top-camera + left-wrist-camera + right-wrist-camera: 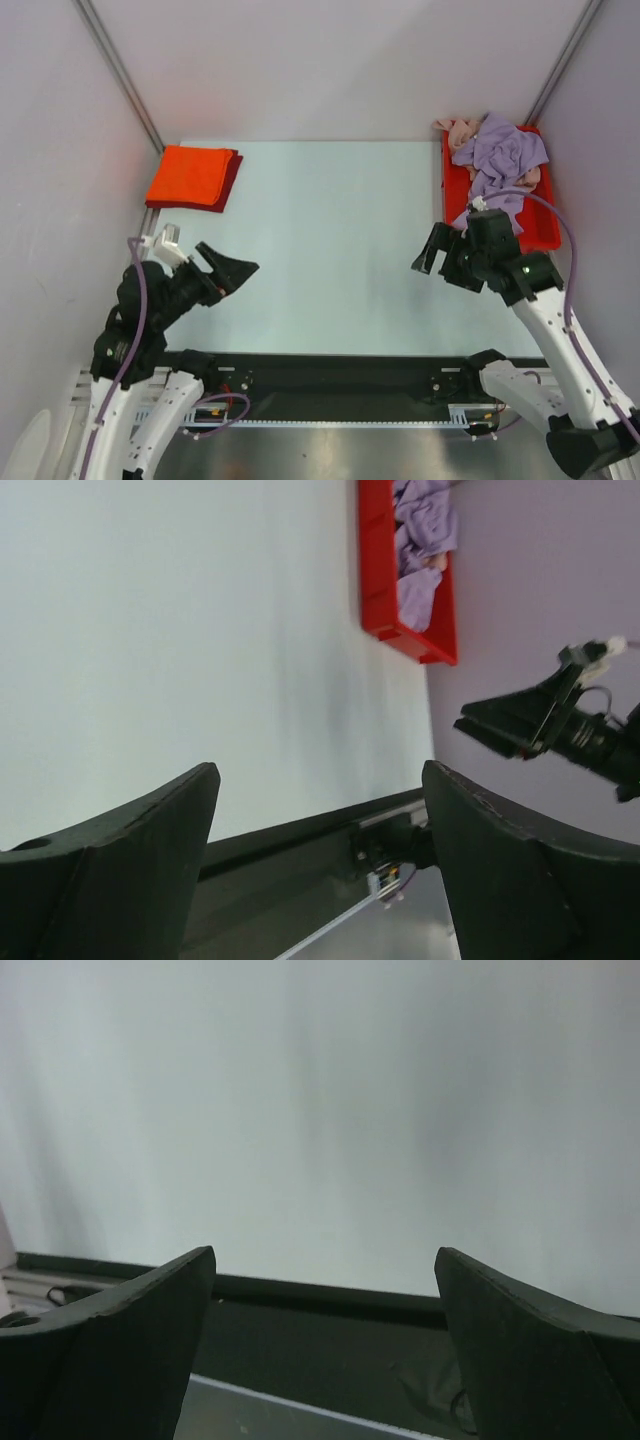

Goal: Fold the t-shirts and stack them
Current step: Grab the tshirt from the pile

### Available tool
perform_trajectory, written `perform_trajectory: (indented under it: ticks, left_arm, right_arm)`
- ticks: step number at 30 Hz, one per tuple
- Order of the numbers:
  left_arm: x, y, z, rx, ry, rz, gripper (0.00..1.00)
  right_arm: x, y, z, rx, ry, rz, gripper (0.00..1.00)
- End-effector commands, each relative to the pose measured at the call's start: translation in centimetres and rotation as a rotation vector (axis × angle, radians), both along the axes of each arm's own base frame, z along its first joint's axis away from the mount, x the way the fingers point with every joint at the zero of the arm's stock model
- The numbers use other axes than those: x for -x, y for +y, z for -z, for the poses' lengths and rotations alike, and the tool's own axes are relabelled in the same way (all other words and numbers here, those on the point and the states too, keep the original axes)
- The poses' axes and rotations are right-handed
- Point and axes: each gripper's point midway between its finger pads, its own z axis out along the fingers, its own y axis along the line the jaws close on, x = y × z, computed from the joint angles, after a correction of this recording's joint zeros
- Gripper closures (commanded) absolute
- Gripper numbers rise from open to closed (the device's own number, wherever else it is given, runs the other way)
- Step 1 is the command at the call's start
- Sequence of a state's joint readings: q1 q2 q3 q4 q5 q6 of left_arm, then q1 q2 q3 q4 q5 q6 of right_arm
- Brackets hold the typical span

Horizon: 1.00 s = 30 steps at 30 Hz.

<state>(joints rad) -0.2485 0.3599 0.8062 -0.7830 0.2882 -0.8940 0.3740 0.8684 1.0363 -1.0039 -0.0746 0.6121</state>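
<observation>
Left end effector (pixel 318 780) and right end effector (pixel 325 1255) both stand wide open and hold nothing, above the table (pixel 330 230). The orange-red t-shirt (pixel 190 175) lies folded at upper left, apparently atop the dark red t-shirt (pixel 233 185), of which only an edge shows. The lavender t-shirt (pixel 505 155) lies crumpled in the red tray (pixel 545 238) at upper right, with the pale pink t-shirt (pixel 458 130) bunched at the tray's upper-left corner.

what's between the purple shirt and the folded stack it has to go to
Nothing visible. The purple shirt lies in the red tray, the stack sits far left, and only bare table lies between them.
</observation>
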Motion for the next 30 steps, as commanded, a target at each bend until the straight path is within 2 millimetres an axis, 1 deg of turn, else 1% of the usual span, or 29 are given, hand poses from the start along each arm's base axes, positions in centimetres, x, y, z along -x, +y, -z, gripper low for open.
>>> perform_trajectory:
  ticks: [1,2,3,5,6,7,9,10,11,13,14,15,16,17,18,20,21,22,23,24,25,27,28,29,30]
  left_arm:
    - [-1.6,-0.3,-0.5,-0.163,0.004,0.092,0.12]
    - [-1.9,-0.2,-1.1,-0.188,-0.006,0.095,0.13]
    - [-2.5,-0.1,-1.0,-0.215,-0.002,0.096,0.15]
    - [-3.6,0.0,-1.2,-0.257,0.0,0.101,0.16]
    - [-3.8,-0.2,-1.3,-0.264,-0.006,0.11,0.17]
    - [-4.0,-0.3,-1.6,-0.276,-0.02,0.118,0.17]
    - [-4.3,-0.8,-2.1,-0.302,-0.037,0.137,0.18]
    - [-4.5,-0.9,-2.1,-0.328,-0.045,0.146,0.18]
    - [-4.6,-1.1,-2.1,-0.358,-0.04,0.155,0.18]
    - [-4.7,-1.3,-1.8,-0.409,-0.043,0.179,0.19]
    - [-4.7,-1.5,-2.0,-0.434,-0.049,0.191,0.19]
    - [-5.0,-1.8,-1.7,-0.455,-0.042,0.205,0.2]
    - [-5.0,-1.8,-1.7,-0.483,-0.057,0.221,0.2]
    - [-5.0,-2.1,-1.6,-0.498,-0.069,0.237,0.21]
    - [-5.1,-2.3,-1.5,-0.51,-0.072,0.247,0.21]
    - [-5.3,-2.5,-1.0,-0.527,-0.082,0.267,0.21]
    - [-5.3,-2.7,-0.7,-0.528,-0.083,0.28,0.22]
    - [-5.4,-2.8,-0.6,-0.533,-0.09,0.29,0.22]
    - [-5.7,-3.1,-0.5,-0.534,-0.1,0.297,0.22]
    - [-5.8,-3.3,-0.4,-0.535,-0.106,0.312,0.22]
    - [-6.1,-3.4,-0.4,-0.54,-0.123,0.316,0.22]
    - [-6.3,-3.5,-0.2,-0.55,-0.131,0.321,0.22]
    - [-6.4,-3.5,-0.3,-0.554,-0.143,0.325,0.22]
    - [-6.4,-3.5,-0.1,-0.559,-0.147,0.329,0.23]
    - [-6.5,-3.5,0.0,-0.564,-0.147,0.332,0.23]
  right_arm:
    - [-1.2,-1.6,1.0,0.067,0.053,-0.02,0.0]
    - [-1.9,-2.0,1.2,0.082,0.043,-0.043,0.0]
    - [-3.6,-2.9,1.5,0.053,0.05,-0.005,0.0]
    - [-5.7,-4.0,1.6,0.032,0.049,0.028,0.0]
    - [-6.9,-4.1,1.2,-0.004,0.036,0.037,0.0]
    - [-8.7,-5.8,1.4,-0.017,0.056,0.103,0.0]
    - [-11.2,-7.0,0.9,-0.033,0.027,0.141,0.02]
    - [-12.3,-8.5,0.7,-0.028,0.018,0.192,0.05]
    - [-14.3,-9.7,0.3,-0.009,0.002,0.237,0.05]
    - [-16.1,-11.5,-0.7,-0.004,-0.031,0.29,0.06]
    - [-17.6,-13.3,-1.3,0.004,-0.05,0.338,0.06]
    - [-18.7,-14.4,-1.8,0.016,-0.08,0.365,0.07]
    - [-19.5,-15.4,-1.9,0.032,-0.088,0.393,0.09]
    - [-20.2,-17.4,-0.9,0.055,-0.066,0.447,0.09]
    - [-21.3,-18.4,-1.7,0.062,-0.093,0.466,0.11]
    - [-22.4,-19.8,-1.4,0.098,-0.095,0.482,0.15]
    - [-23.7,-20.5,-0.7,0.12,-0.087,0.49,0.16]
    - [-24.3,-20.8,-0.4,0.134,-0.089,0.48,0.18]
    - [-24.8,-21.6,0.2,0.161,-0.078,0.492,0.19]
    - [-25.2,-22.1,1.7,0.188,-0.035,0.5,0.21]
    - [-26.0,-22.8,1.3,0.213,-0.041,0.512,0.23]
    - [-26.6,-23.4,2.2,0.242,-0.014,0.494,0.24]
    - [-27.6,-23.6,3.2,0.25,0.003,0.48,0.28]
    - [-27.9,-24.4,3.5,0.297,0.016,0.49,0.3]
    - [-27.7,-24.5,4.4,0.318,0.063,0.486,0.31]
